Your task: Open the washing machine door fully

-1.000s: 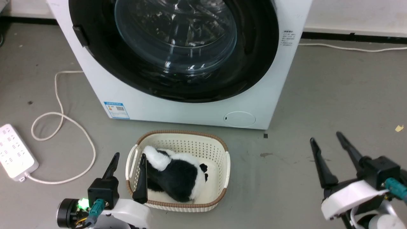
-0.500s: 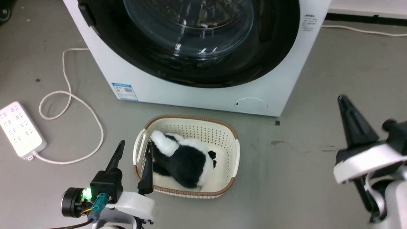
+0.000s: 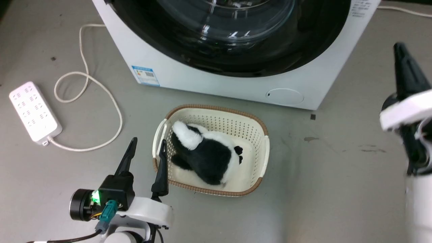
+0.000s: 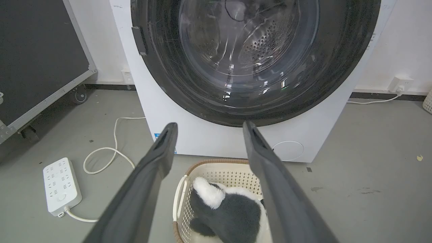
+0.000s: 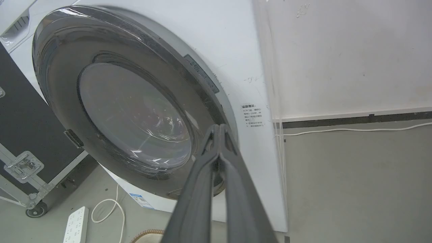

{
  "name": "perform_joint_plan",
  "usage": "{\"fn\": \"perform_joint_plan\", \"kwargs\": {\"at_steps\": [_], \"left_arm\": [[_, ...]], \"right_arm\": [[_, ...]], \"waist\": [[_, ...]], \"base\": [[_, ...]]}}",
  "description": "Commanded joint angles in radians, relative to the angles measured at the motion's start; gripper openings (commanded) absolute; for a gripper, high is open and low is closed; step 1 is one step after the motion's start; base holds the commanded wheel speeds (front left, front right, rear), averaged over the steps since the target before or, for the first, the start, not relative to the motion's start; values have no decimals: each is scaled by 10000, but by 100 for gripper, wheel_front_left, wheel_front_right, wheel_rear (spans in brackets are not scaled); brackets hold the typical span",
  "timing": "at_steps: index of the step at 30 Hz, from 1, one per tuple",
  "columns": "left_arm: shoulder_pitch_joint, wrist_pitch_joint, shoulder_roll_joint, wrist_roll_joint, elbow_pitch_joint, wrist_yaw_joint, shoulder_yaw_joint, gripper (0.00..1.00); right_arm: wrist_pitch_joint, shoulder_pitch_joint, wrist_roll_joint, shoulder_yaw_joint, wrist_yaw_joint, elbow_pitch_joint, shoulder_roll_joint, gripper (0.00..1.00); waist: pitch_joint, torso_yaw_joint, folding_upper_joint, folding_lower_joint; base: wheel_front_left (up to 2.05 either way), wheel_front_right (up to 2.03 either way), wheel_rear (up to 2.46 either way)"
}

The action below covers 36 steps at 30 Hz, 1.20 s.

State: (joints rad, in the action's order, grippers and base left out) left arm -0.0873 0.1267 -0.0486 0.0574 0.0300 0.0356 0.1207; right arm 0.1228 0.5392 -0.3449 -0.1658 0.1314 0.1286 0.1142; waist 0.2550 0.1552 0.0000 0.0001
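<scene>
Jaws on your right gripper (image 5: 219, 130) have clenched as it rose toward the already-ajar washing machine door (image 5: 135, 118); left gripper (image 3: 149, 140) stays released.

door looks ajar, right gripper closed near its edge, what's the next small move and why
Probably ease the right gripper forward to the right rim of the washing machine door: the door stands partly open, and the gripper's shut tips point at that rim without visibly touching it.
</scene>
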Motion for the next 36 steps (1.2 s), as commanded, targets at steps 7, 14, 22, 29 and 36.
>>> {"fn": "perform_joint_plan", "kwargs": {"at_steps": [7,14,22,29,36], "left_arm": [[-370,265,-9,155,113,123,234,100],[-580,410,-10,296,146,230,454,100],[-762,557,-11,407,202,341,634,100],[-925,703,-12,495,235,406,822,100],[-1099,850,-13,588,279,491,1011,100]], "right_arm": [[989,1990,-759,-958,-4,1417,-180,0],[1866,3522,-1113,-1816,-4,2614,-176,0],[2829,5005,-1356,-2873,-5,3946,-121,0],[3789,6472,-1571,-3993,-5,5166,-20,0],[4489,7765,-1528,-4898,-6,6098,108,0]], "waist": [[554,381,0,-1],[1012,699,0,-1],[1447,1000,0,-1],[1838,1293,0,-1],[2236,1554,0,-1]], "base": [[0,0,0],[0,0,0],[0,0,0],[0,0,0],[0,0,0]]}}
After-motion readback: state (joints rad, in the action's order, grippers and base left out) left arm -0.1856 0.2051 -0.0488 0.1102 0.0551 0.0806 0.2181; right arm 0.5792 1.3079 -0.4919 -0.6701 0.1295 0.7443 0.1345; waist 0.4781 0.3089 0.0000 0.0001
